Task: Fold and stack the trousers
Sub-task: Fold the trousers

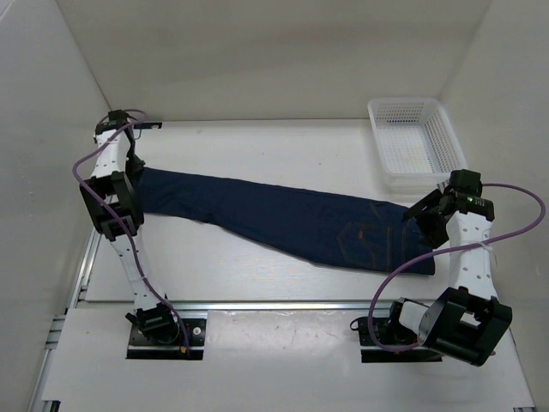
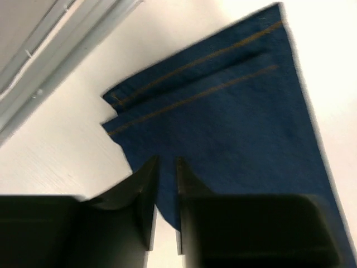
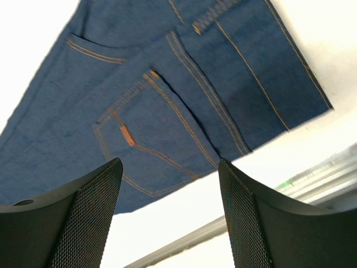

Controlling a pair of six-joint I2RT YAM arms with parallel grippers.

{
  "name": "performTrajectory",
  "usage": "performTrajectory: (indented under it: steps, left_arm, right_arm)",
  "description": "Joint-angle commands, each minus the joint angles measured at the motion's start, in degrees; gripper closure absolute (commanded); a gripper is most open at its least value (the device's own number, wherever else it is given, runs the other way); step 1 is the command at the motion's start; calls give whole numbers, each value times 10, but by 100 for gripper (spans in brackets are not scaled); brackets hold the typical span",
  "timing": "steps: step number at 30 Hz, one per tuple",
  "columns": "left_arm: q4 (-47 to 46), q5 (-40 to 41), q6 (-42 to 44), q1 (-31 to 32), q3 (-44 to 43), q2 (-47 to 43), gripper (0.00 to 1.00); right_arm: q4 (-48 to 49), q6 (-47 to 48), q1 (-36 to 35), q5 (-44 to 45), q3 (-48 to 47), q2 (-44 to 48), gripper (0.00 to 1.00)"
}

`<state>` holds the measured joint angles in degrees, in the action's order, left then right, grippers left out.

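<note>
Jeans [image 1: 283, 219] laid flat. L gripper [image 2: 167, 162] over hem [image 2: 189, 95]: jaws nearly together, grip on cloth can't tell. R gripper [image 3: 170, 163] over back pocket [image 3: 145, 134]: jaws wide apart.

One pair of trousers [image 1: 283, 219] was counted, spread on one table [image 1: 257, 146]. One white basket [image 1: 416, 142] was seen beyond the waist end of the trousers. Two arms were counted, the left arm [image 1: 116, 206] at the hem end of the trousers and the right arm [image 1: 467, 249] at the waist end. Two grippers were counted, the left gripper [image 2: 166, 163] and the right gripper [image 3: 169, 167]. Two purple cables were counted, the left cable [image 1: 80, 169] and the right cable [image 1: 542, 210]. On the trousers, one back pocket [image 3: 145, 139] was seen whole, with one orange tab [image 3: 128, 135].
</note>
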<state>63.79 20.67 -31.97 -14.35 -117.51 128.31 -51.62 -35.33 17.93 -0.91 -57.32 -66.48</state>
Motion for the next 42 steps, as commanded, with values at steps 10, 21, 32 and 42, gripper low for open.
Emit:
performTrajectory:
  steps: [10,21,32,42]
  left_arm:
    - [-24,-71,38,-50,-14,64,50]
    - [-33,-83,38,-55,-7,89,82]
    - [-17,-48,16,-55,-26,-9,90]
    - [-17,-55,15,-91,-61,-30,90]
  right_arm:
    - [-78,14,-2,53,-60,9,26]
    - [-89,-3,-2,58,-79,14,26]
    - [-89,-3,-2,58,-74,26,26]
    - [-83,-3,-2,58,-62,31,26]
